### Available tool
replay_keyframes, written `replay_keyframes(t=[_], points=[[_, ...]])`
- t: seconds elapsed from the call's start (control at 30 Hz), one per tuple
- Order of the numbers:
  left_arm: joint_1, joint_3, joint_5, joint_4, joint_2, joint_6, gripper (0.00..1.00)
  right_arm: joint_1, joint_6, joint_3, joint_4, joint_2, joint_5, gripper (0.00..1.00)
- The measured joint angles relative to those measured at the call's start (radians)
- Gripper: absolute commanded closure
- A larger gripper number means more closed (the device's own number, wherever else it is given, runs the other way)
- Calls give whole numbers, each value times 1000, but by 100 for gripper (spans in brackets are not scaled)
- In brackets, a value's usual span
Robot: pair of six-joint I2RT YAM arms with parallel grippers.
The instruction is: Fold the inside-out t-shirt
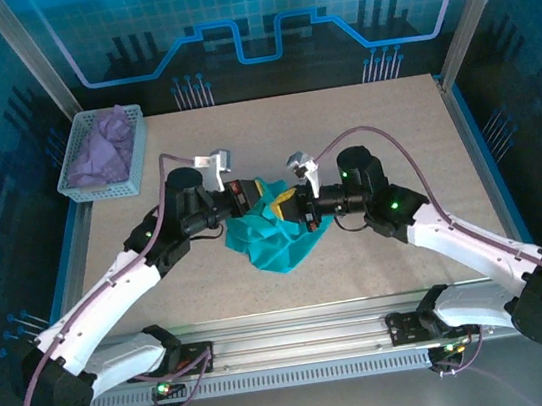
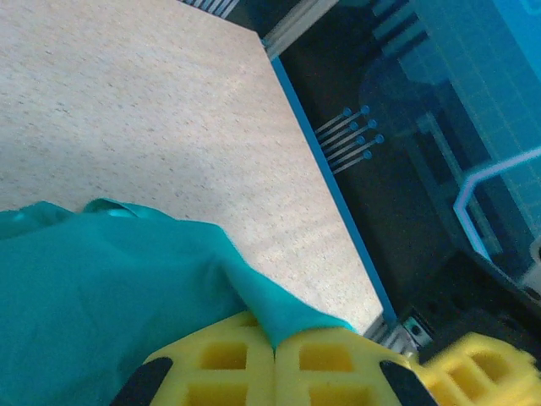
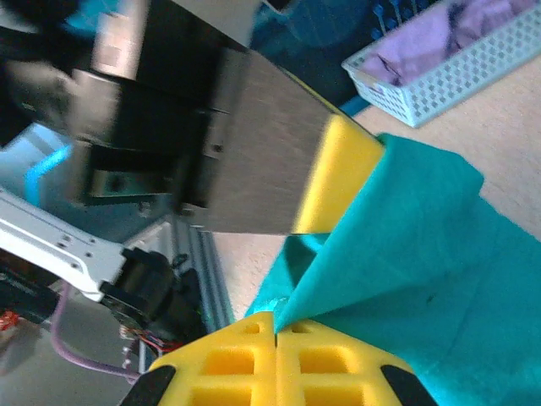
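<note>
The left pincer (image 2: 275, 359) is clamped on a fold of the teal t-shirt (image 1: 274, 241). The right pincer (image 3: 275, 334), just beside it, is clamped on another fold above the worktop (image 1: 394, 145).

The t-shirt (image 1: 274, 238) is looking like soft, matt cloth, and the table (image 1: 393, 135) is showing a dull, speckled top. The yellow pads (image 2: 211, 364) are looking like moulded, waffled plastic.

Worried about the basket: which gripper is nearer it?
Left. The left gripper holds the t-shirt right of the basket; the right gripper sits farther right, past it.
</note>
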Motion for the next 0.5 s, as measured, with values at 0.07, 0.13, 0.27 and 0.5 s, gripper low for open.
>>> replay_keyframes(t=[0.07, 0.13, 0.27, 0.5], points=[[20, 0, -7, -11, -7, 13, 67, -10, 33, -10, 61, 5, -35, 100], [32, -1, -18, -27, -15, 31, 58, -18, 56, -11, 102, 14, -55, 100], [39, -17, -40, -64, -58, 85, 41, -27, 81, -11, 159, 35, -82, 100], [39, -137, -12, -60, -256, 164, 38, -57, 97, -11, 182, 60, -102, 100]])
